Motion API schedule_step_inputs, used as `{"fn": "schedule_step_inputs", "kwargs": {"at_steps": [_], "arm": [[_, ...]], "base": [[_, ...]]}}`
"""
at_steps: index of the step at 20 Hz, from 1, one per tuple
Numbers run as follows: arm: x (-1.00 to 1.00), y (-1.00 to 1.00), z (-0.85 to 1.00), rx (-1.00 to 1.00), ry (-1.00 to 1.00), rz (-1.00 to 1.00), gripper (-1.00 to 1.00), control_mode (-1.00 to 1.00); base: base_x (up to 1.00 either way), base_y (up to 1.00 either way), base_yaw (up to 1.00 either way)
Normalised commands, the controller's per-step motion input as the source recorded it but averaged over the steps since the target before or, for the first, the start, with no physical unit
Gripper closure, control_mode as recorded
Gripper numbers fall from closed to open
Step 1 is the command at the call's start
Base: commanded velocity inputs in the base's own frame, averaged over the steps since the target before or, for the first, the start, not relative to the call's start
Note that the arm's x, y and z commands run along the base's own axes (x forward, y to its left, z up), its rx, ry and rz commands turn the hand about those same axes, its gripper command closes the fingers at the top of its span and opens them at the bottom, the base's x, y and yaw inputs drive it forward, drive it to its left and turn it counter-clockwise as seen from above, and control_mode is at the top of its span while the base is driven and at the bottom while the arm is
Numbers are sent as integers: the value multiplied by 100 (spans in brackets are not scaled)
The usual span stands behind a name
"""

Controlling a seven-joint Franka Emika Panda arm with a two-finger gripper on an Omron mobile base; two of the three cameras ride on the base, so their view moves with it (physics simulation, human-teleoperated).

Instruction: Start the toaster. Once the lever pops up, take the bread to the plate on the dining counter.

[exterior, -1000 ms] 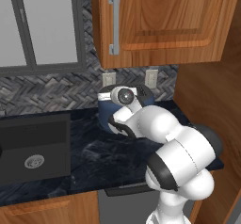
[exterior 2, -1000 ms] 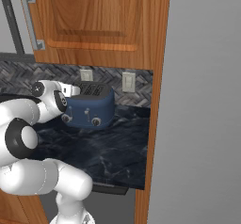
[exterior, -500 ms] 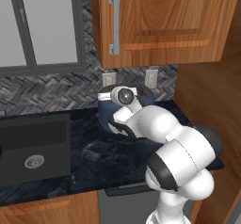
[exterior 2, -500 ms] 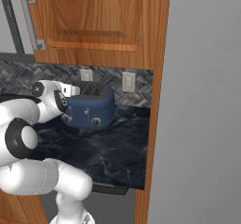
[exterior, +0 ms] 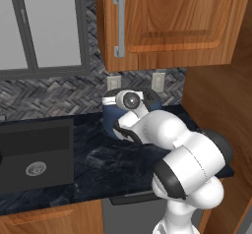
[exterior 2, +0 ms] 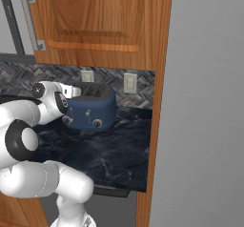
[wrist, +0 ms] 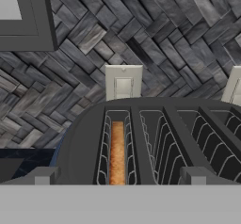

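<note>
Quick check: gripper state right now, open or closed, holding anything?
Gripper: jaws open, holding nothing, poised over the toaster with the bread in its slot.

Arm folded forward, tool spread wide

The white arm rises from its base, bends at a bulky dark-jointed elbow and reaches forward and a little left, the wrist held level. In the hand view the tool (wrist: pixel 117 176) points ahead and slightly down, its two small light grey fingertips (wrist: pixel 43 176) standing far apart at the bottom edge, jaws fully spread with nothing gripped between them.
</note>
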Motion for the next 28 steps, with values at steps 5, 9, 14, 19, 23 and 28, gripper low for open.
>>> {"fn": "schedule_step_inputs", "kwargs": {"at_steps": [5,9,14,19,23,28], "arm": [[0,0,0,0,0,0,-100,-100],[0,0,0,0,0,0,-100,-100],[0,0,0,0,0,0,-100,-100],[0,0,0,0,0,0,-100,-100],[0,0,0,0,0,0,-100,-100],[0,0,0,0,0,0,-100,-100]], "base": [[0,0,0],[0,0,0],[0,0,0],[0,0,0],[0,0,0],[0,0,0]]}}
